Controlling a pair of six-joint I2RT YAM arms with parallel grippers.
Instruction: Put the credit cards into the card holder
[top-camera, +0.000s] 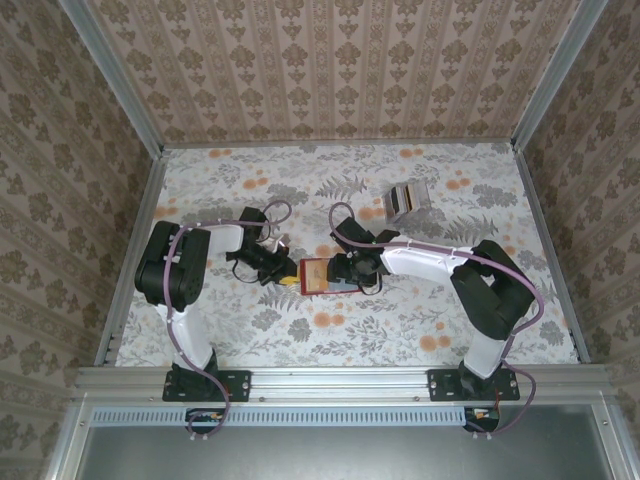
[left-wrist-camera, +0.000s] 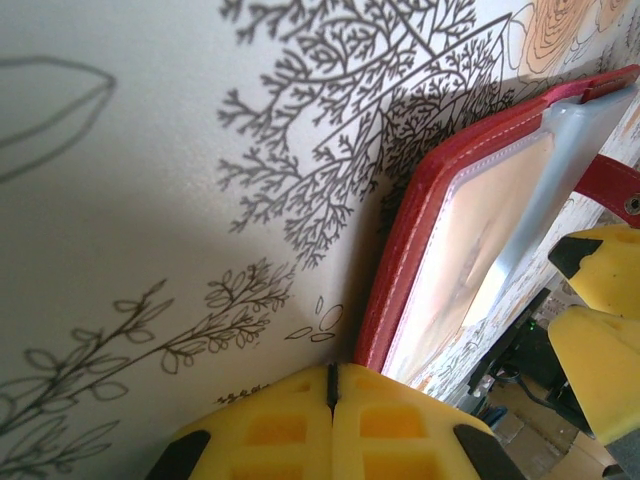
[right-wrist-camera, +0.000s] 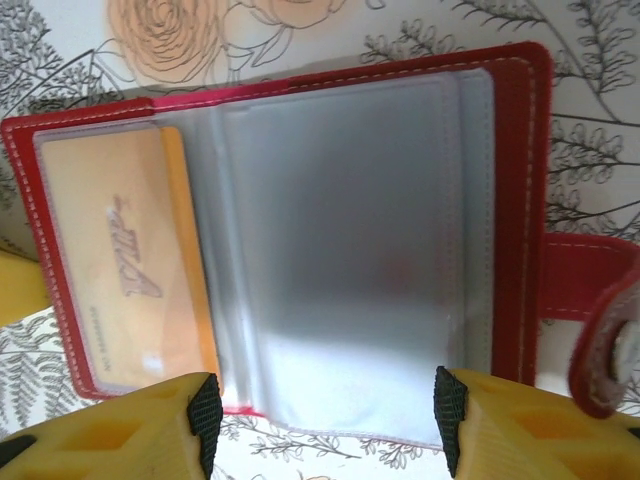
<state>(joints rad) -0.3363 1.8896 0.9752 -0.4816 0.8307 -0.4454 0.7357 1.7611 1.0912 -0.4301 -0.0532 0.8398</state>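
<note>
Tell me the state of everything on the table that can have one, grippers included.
card holder: lying open, clear sleeves up, tab unfastened.
yellow card: tucked inside a clear sleeve of the holder.
left gripper: shut, tips at the holder's corner.
right gripper: open, fingers either side of the clear sleeves.
clear box: standing apart, untouched.

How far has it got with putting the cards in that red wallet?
Done: a yellow card sits in a clear sleeve of the open card holder. In hand: the right end effector hangs open over the sleeves, holding nothing; the left end effector, shut, sits at the holder's edge. To do: any further cards; I cannot tell whether more remain.
</note>
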